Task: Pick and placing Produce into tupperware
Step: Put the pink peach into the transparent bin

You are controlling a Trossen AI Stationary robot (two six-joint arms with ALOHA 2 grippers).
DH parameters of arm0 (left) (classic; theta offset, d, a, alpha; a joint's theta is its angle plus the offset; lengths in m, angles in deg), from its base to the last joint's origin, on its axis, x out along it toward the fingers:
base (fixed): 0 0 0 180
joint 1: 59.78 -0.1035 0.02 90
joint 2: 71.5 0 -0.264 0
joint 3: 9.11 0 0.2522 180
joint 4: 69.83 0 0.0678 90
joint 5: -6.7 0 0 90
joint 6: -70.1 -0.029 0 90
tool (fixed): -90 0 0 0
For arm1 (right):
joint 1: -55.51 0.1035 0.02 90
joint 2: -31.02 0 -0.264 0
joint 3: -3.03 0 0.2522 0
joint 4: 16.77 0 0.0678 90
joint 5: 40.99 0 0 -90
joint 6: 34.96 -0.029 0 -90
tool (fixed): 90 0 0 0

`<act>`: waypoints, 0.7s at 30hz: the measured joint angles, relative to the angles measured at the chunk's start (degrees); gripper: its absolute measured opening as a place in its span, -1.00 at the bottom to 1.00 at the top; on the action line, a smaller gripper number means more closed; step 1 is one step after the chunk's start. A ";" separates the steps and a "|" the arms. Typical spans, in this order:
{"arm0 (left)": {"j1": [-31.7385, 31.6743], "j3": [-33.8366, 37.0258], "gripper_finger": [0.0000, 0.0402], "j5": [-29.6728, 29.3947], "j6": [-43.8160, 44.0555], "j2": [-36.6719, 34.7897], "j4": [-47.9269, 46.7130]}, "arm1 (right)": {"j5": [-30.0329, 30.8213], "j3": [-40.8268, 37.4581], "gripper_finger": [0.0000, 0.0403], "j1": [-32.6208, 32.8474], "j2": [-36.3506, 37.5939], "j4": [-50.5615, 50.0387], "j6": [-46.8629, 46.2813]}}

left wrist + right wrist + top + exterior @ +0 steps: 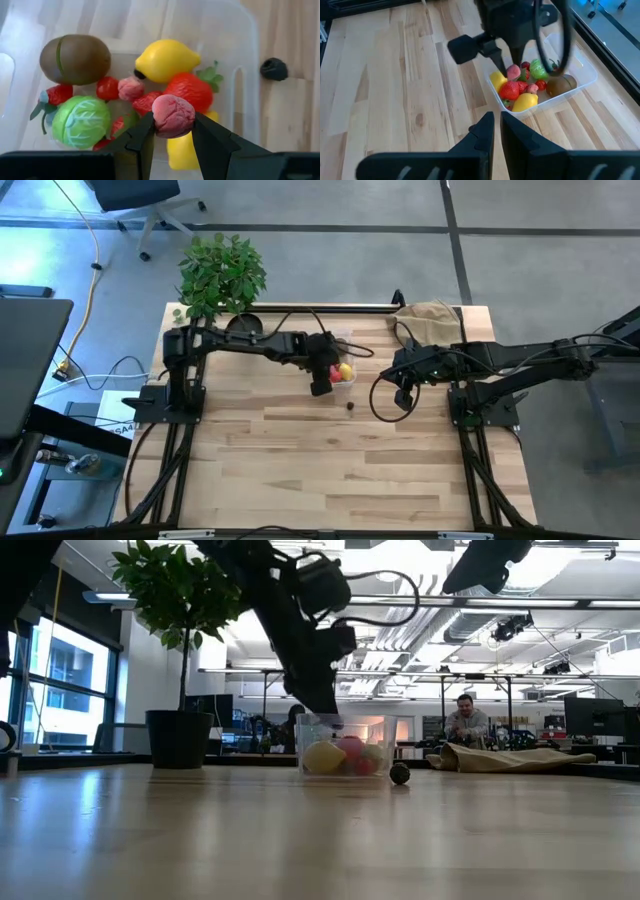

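Tub: the clear tub [240, 55] sits on the table [340, 470], its open top up, so produce can be lowered straight in. It is the landmark for everything below.
Contents: inside the tub lie a kiwi [75, 59], a lemon [167, 60], a strawberry [189, 91], a green cabbage [81, 121] and several smaller red pieces, piled loosely against each other. By the look of it most of the produce is already in.
Held piece: a pink raspberry [173, 116] is pinched between the fingers of the left gripper [173, 131], hanging over the pile inside the tub. Probably this is the drop position; letting go here should land it on the heap.
Stray piece: a small dark berry [274, 69] lies on the table just outside the tub, apart from its wall. It seems to be the one item left to fetch.
Right gripper: the right gripper [497, 124] hovers near the tub, fingers pressed together and holding nothing; it looks to be waiting clear of the working arm.
Behind tub: a potted plant [220, 272] and a cloth bag [432, 315] stand well apart from it.
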 joint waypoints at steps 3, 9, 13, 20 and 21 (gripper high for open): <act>-0.07 -0.02 -0.44 0.18 0.01 0.45 0.00 | 0.00 0.00 -0.88 -0.01 0.00 0.00 -0.01; 0.08 -0.02 -0.44 0.55 0.00 0.48 -0.18 | 0.00 0.01 -0.88 -0.02 0.00 -0.01 0.00; 0.02 -0.01 -0.43 0.50 0.01 0.49 -0.17 | 0.00 -0.01 -0.88 0.00 0.00 0.01 0.00; 0.02 0.01 -0.27 0.30 0.01 0.48 -0.21 | 0.00 0.01 -0.88 -0.02 0.00 -0.01 0.00; 0.02 0.01 -0.25 0.08 0.01 0.49 -0.25 | 0.00 -0.01 -0.88 0.00 -0.01 -0.01 0.00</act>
